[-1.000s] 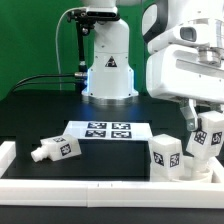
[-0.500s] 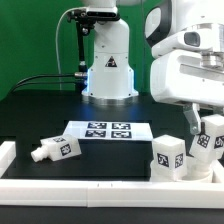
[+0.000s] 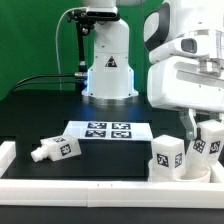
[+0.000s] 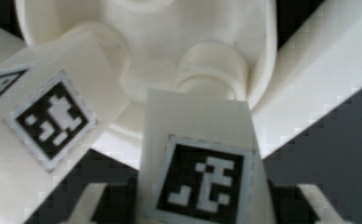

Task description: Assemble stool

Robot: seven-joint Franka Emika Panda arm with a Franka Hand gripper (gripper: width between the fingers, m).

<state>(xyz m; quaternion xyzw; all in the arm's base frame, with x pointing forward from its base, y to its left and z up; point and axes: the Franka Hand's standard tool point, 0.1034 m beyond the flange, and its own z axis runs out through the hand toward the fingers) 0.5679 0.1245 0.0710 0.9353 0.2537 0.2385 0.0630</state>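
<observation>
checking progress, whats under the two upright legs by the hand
The white round seat lies under the nearer leg and the farther leg. Their joints with it are covered.

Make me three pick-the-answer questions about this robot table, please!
1. Where is the lone leg? A) at the exterior view's left of the marker board B) on top of it C) behind it
2. How many tags does the marker board carry? A) two B) four C) six
3. How is the lone leg? A) standing upright B) lying on its side C) leaning on another leg
Answers: 1 A, it sits apart, left of the board; 2 B, four squares show; 3 B, its long side rests on the table.
</observation>
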